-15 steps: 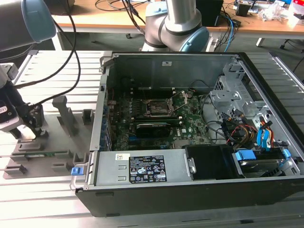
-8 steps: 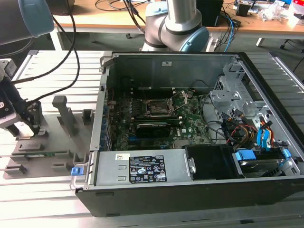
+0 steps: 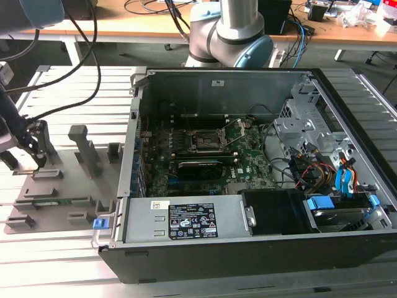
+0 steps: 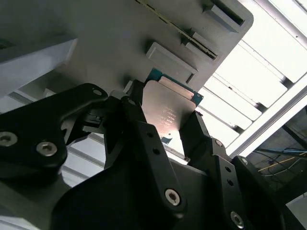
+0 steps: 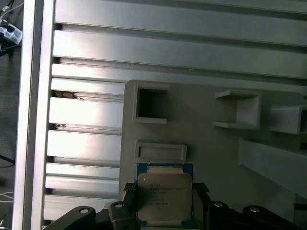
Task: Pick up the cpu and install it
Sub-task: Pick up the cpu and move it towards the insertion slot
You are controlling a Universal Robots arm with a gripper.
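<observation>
Pincer (image 5: 165, 192) clasps the square cpu (image 5: 164, 200) by opposite edges, plate upward.

arm (image 3: 239, 18): silver tube, pale-blue joints | jaws: black, silver screws

Nothing is coming through legibly: faint print is showing on the cpu (image 5: 164, 194) lid (too small to make out), while a black label (image 3: 193, 222) and a white label (image 3: 158, 204) are sitting unreadable on the power supply cover (image 3: 231, 211).
</observation>
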